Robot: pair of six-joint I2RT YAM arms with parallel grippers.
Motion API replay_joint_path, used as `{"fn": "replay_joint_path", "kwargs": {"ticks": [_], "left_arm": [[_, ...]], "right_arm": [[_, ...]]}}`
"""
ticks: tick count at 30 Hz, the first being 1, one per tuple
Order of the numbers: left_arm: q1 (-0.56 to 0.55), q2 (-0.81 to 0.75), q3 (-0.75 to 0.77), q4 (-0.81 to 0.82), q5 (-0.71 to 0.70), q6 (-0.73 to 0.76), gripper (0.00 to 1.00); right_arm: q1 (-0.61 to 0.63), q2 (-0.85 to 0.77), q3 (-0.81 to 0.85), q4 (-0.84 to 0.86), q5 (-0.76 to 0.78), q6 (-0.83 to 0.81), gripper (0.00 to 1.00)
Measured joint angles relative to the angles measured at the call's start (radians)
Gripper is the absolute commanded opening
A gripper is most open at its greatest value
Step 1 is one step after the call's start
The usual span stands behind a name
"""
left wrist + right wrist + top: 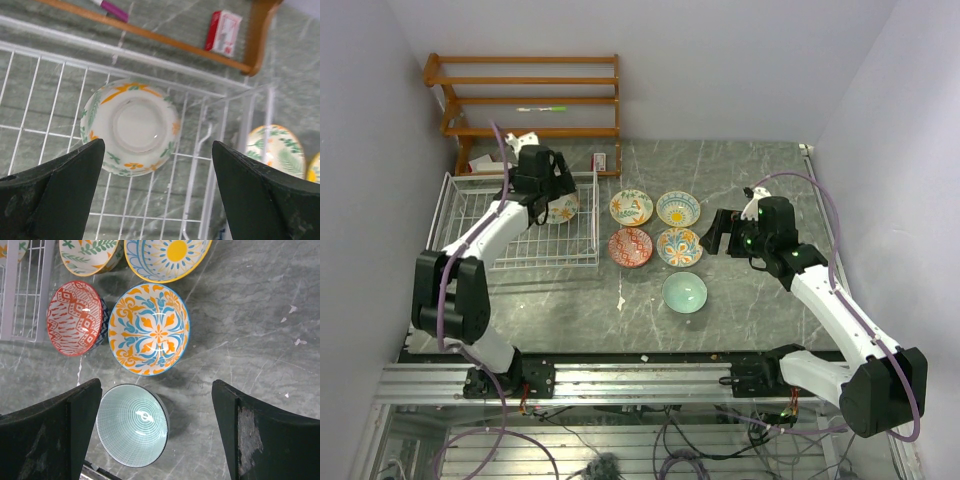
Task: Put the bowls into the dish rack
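- White wire dish rack on the left side of the grey stone tabletop.
- One bowl with orange flowers and green leaves inside the rack, turned bottom up, close to the rack's right wall.
- Left gripper right above that bowl, open wide, holding nothing.
- One black finger low on each side of the left wrist view, the bowl between them.
- Cannot tell if the fingers touch the bowl.
- Five more bowls out on the tabletop, just to the right of the rack, all facing up.
- Back row: leafy bowl nearest the rack, then yellow sun bowl.
- Next row: red patterned bowl, then orange and blue flower bowl.
- Alone at the front: plain pale teal bowl.
- Right gripper up over the tabletop, just to the right of the orange and blue flower bowl.
- Also open wide, with nothing held.
- Seen from the right wrist, the teal bowl close to one finger and the flower bowl just past the tips.
- Brown wooden shelf behind the rack, by the back wall, with a thin pen lying on it.
- Small red and white box on the tabletop beside the shelf's foot.
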Motion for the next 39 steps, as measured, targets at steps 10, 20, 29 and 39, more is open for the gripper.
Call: {"fn": "replay_joint_path", "kwargs": {"ticks": [10,20,29,39], "left_arm": [[-0.032,0.126,0.018,-0.036,-0.143,0.040,0.98],[-0.039,0.172,0.069,-0.037,-0.171,0.073,0.93],[-0.041,0.224,0.099,-0.035,-0.172,0.095,0.85],[-0.052,0.233,0.116,-0.039,-0.196,0.106,0.49]], "right_arm": [[0.000,0.001,-0.010,0.001,-0.001,0.000,0.93],[0.000,0.016,-0.021,0.010,-0.001,0.000,0.93],[0.000,0.020,-0.021,0.015,-0.001,0.000,0.93],[0.000,0.020,-0.021,0.016,-0.001,0.000,0.93]]}}
